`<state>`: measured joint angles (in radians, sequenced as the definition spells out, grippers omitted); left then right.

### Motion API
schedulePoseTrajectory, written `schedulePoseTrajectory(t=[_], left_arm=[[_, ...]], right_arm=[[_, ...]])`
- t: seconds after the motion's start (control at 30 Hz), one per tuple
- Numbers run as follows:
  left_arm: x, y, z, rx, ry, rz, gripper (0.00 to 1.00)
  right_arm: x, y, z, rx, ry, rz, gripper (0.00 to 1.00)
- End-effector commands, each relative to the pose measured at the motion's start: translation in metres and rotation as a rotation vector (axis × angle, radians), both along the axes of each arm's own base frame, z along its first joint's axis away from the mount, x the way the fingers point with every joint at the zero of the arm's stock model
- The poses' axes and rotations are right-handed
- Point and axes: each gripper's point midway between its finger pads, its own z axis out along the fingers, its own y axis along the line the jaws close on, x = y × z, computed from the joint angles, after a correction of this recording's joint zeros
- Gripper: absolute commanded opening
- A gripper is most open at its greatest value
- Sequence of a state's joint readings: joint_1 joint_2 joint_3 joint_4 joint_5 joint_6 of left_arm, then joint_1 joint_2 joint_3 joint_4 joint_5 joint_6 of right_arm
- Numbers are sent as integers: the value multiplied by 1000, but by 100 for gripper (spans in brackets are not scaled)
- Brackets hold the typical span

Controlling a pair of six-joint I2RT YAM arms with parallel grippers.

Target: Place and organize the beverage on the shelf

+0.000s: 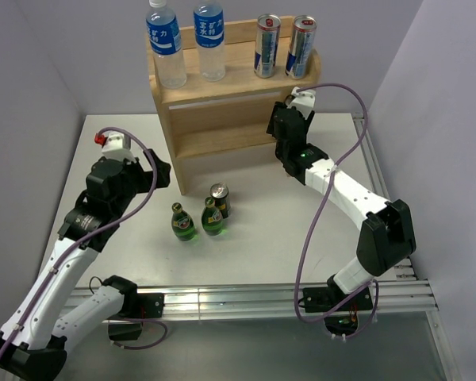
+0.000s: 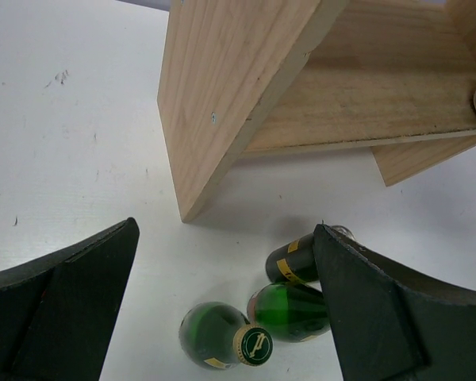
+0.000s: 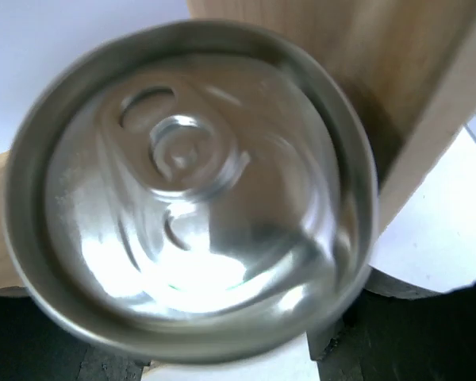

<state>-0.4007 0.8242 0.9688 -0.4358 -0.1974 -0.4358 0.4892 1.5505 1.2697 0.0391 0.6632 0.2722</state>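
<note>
From above, the shelf (image 1: 230, 103) stands at the back of the desk (image 1: 317, 238). Its top board carries two water bottles (image 1: 165, 44) on the left and two tall cans (image 1: 266, 45) on the right, all upright. The right pincer (image 1: 288, 123) is pushed in at the right end of the lower tier. The left pincer (image 1: 160, 173) hangs by the shelf's left front corner. On the desk in front stand two green bottles (image 1: 182, 224) side by side, with a dark can (image 1: 220, 198) just behind them.

The left wrist camera shows the left pincer released, its fingers (image 2: 63, 309) spread wide with nothing between them. Past them are the shelf's side panel, both green bottles (image 2: 222, 341) and the dark can (image 2: 297, 258), close together on the desk.

In the right wrist view a blurred silver can top (image 3: 190, 182) nearly fills the frame, with wood behind it. The right pincer is clenched on it, its dark fingers (image 3: 63, 349) showing under the rim.
</note>
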Motion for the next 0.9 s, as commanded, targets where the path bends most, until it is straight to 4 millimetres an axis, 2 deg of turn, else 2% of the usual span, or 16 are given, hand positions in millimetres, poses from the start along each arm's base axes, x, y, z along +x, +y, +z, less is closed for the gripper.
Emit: schedulePoseTrajectory(t=[0.0,0.2,0.3,0.33,0.4,0.43,0.8,0.87], left_arm=[[6,-8,15,-35,-53,-23,99],[4,-6,15,-33,-50,-19,99],[1,-4,14,-33,-50,-15,99],[0,-3,12,-32,-45,-12,99],[-2,-3,12,-34,-46,-11,99],[-3,-2,14,-37,-48,-9,99],[-8,1,20,-40,-57,-6,99],[-10,1,23,-44,-66,-6,99]], right_arm=[[-3,-14,-6,9,10,-48,0],[0,-10,-20,20,31,-47,0],[3,-10,-20,26,36,-57,44],[3,-10,-19,30,32,-57,68],[2,-9,-17,36,28,-54,85],[2,-9,-16,35,27,-53,90],[-8,-14,-5,38,17,-56,93],[-11,-15,-4,40,16,-56,97]])
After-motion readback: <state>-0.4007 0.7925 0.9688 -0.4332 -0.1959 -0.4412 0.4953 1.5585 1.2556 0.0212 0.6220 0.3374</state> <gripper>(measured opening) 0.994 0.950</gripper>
